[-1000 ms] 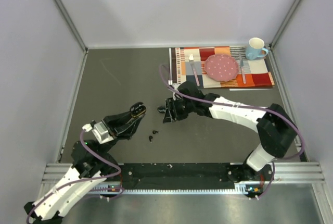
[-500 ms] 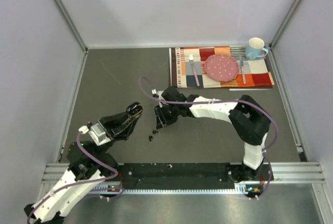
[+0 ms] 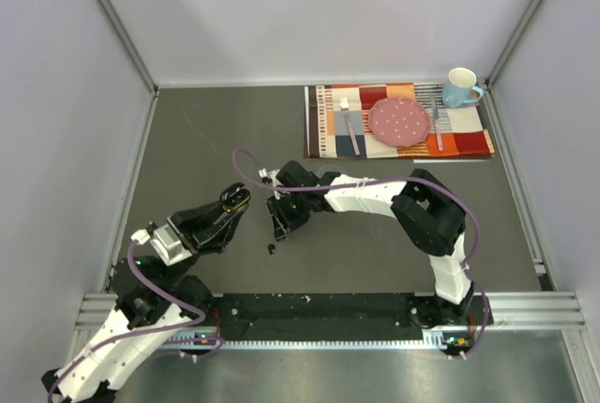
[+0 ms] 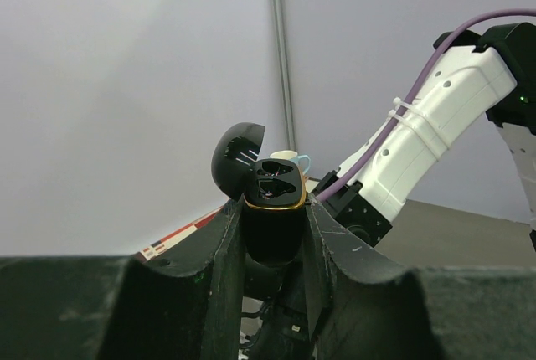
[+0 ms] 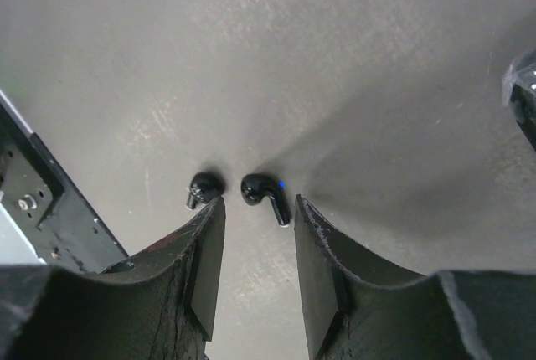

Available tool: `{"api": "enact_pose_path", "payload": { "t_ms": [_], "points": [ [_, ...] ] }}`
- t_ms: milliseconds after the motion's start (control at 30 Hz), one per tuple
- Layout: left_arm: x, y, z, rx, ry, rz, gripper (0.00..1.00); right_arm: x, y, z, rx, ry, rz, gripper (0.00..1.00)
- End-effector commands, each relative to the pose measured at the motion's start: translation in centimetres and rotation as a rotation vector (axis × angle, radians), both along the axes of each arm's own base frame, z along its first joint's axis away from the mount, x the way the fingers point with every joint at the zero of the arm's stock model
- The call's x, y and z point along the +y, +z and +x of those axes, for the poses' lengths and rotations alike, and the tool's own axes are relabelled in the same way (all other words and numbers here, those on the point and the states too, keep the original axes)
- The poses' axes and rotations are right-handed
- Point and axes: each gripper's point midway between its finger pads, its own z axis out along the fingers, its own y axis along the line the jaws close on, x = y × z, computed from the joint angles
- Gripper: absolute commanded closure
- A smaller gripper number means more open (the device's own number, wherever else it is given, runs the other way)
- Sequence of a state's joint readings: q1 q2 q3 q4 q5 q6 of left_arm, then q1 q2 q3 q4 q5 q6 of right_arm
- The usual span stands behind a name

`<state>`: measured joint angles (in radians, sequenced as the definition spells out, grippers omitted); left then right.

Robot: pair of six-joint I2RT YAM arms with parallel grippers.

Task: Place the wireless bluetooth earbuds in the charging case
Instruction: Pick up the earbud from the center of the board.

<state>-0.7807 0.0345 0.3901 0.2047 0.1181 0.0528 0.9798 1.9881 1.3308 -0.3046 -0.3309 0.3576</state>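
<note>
Task state at an early stage. In the left wrist view, the left pincer (image 4: 274,208) is clamped on the glossy black oval charging case with a gold rim (image 4: 272,230). The case is held upright at the centre of the frame, with its domed lid hinged open to the upper left. Its two sockets look unoccupied, though they are too dark for us to be sure.

In the right wrist view, the right pincer (image 5: 256,214) hangs with its fingers apart over the grey table (image 5: 352,59), holding nothing. Two tiny glossy black earbuds lie on the table just beyond the fingertips. The left-hand earbud (image 5: 204,187) sits off the left finger, and the right-hand earbud (image 5: 263,193), showing a small blue light, lies in line with the gap.

We judge that no earbud has been picked up yet, so grasping, carrying and seating each one remain.
</note>
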Motion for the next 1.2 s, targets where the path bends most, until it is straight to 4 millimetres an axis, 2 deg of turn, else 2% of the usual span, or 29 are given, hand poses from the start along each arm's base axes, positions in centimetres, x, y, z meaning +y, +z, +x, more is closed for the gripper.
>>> {"api": "enact_pose_path", "payload": {
  "t_ms": [0, 467, 700, 867, 1167],
  "points": [
    [1.1, 2.0, -0.9, -0.047, 0.007, -0.041, 1.00, 1.1, 0.2, 0.7, -0.058, 0.030, -0.016, 0.62],
    [1.0, 1.3, -0.4, -0.034, 0.024, -0.037, 1.00, 1.1, -0.9, 0.4, -0.084, 0.051, -0.079, 0.61],
    [1.0, 1.1, -0.3, -0.030, 0.028, -0.033, 1.00, 0.7, -2.2, 0.0, -0.101, 0.056, -0.141, 0.63],
    [0.9, 0.9, -0.2, -0.025, 0.026, -0.031, 1.00, 0.0, -2.8, 0.0, -0.108, 0.039, -0.177, 0.67],
    [0.8, 0.8, -0.1, -0.015, 0.025, -0.029, 1.00, -1.4, -3.2, -0.2, -0.096, -0.011, -0.216, 0.79]
  ]
}}
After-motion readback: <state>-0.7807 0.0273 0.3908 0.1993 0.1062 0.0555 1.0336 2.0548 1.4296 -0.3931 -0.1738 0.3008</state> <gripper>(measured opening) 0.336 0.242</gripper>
